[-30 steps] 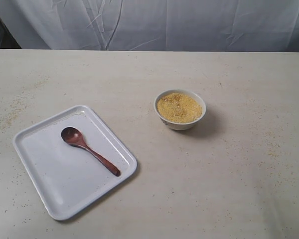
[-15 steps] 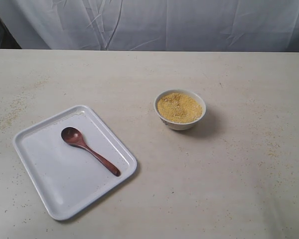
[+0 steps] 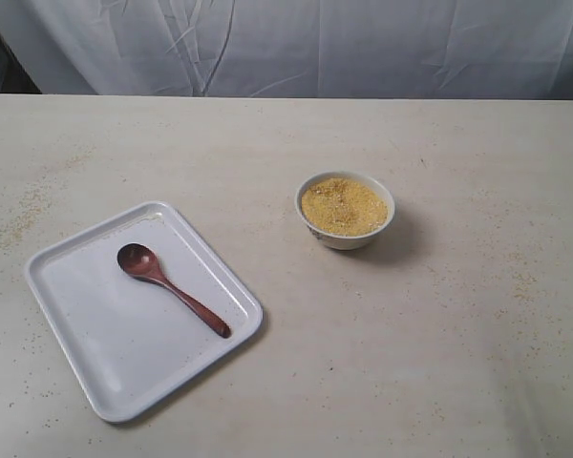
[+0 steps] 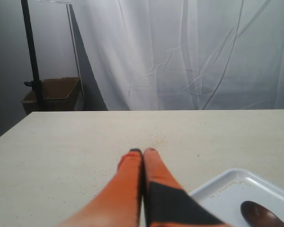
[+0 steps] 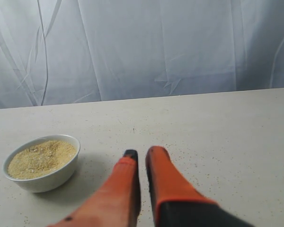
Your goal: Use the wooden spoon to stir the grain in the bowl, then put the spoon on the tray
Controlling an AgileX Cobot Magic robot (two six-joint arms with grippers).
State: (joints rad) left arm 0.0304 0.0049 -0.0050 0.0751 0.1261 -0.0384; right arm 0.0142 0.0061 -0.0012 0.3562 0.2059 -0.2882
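The dark wooden spoon [image 3: 172, 289] lies on the white tray [image 3: 115, 353] at the left, its round end toward the far side and its handle toward the tray's near right edge. To the right stands the small white bowl [image 3: 347, 239], filled with yellow grain [image 3: 344, 206]. Neither gripper appears in the exterior view. My left gripper [image 4: 143, 151] is shut and empty above bare table, beside a corner of the tray [image 4: 227, 189] and the spoon's round end [image 4: 260, 215]. My right gripper [image 5: 144, 152] is shut but for a thin slit, empty, a short way from the bowl [image 5: 42, 182] and its grain [image 5: 41, 158].
Loose grains speckle the table [image 3: 296, 382], thickest at its far left [image 3: 24, 215]. A white cloth [image 3: 296, 48] hangs behind the table's far edge. Off the table, a black stand [image 4: 31, 56] and a cardboard box [image 4: 52, 94] show in the left wrist view.
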